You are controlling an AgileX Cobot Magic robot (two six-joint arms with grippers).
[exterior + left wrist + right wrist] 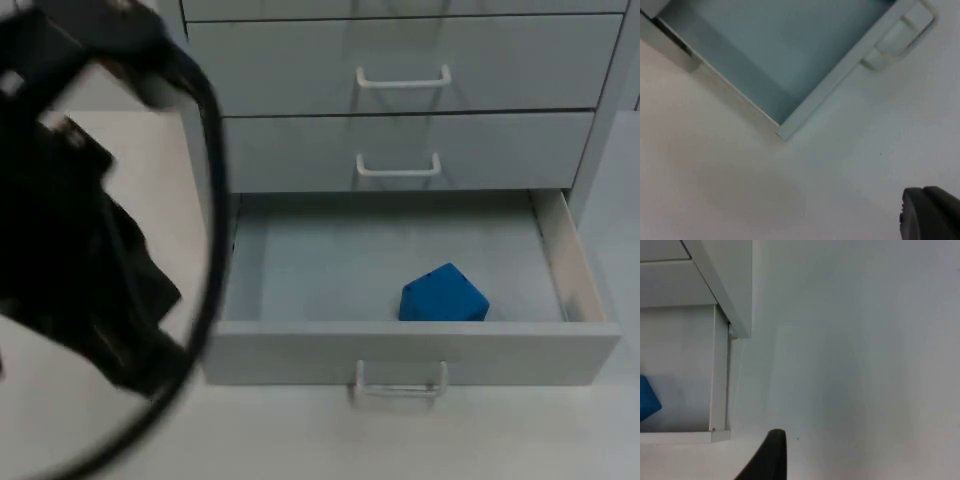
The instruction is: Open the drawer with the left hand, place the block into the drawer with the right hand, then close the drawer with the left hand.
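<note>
A grey drawer cabinet (400, 100) stands on a white counter (300, 440). Its bottom drawer (410, 350) is pulled out toward the near edge, and a blue block (444, 294) lies inside on the drawer floor, right of centre and close behind the front panel. So, judging by this, the block has been delivered and only closing the drawer remains.

The relation that matters is between the left end effector and the drawer's front. The drawer handle (400, 380) sits at the middle of the front panel, its bar running left to right. The left arm (80, 220) hangs over the counter to the left of the open drawer, so the handle lies to its right. In the left wrist view, the left end effector (932, 215) is above bare counter, apart from the drawer's near left corner; it is clenched.

The right end effector (767, 457) waits over the counter, off the drawer's right side; whether it is released or clenched cannot be told. The left arm is the one assigned to push.
</note>
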